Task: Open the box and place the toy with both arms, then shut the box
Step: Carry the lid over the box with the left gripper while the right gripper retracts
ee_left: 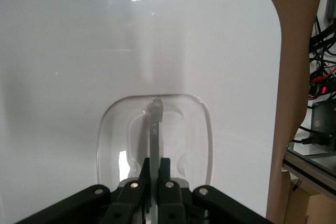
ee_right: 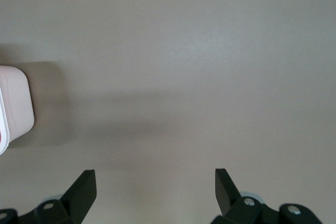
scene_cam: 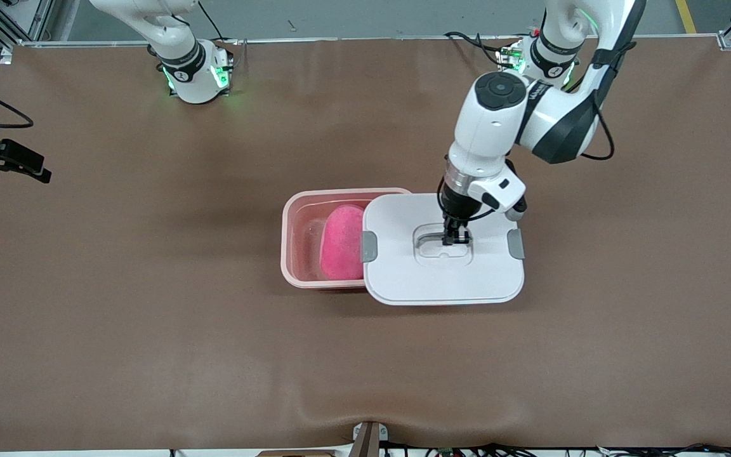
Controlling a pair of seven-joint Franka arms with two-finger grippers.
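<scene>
Left gripper (scene_cam: 456, 240): jaws clamped on the clear recessed handle (ee_left: 153, 129) of the white plastic lid (scene_cam: 443, 282).
Lid offset: held above only the left arm's end of the translucent pink tub (scene_cam: 296, 219), mid-table.
Toy: hot-pink plush blob (scene_cam: 342, 242) inside the tub.
Right gripper (ee_right: 155, 190): jaws apart, waiting over bare brown table (scene_cam: 118, 285).

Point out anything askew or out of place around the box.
The lid is held in the air off-centre, shifted toward the left arm's end, above only part of the box, with the toy inside exposed. The left gripper is shut on the lid's handle. Nothing looks spilled or damaged.
</scene>
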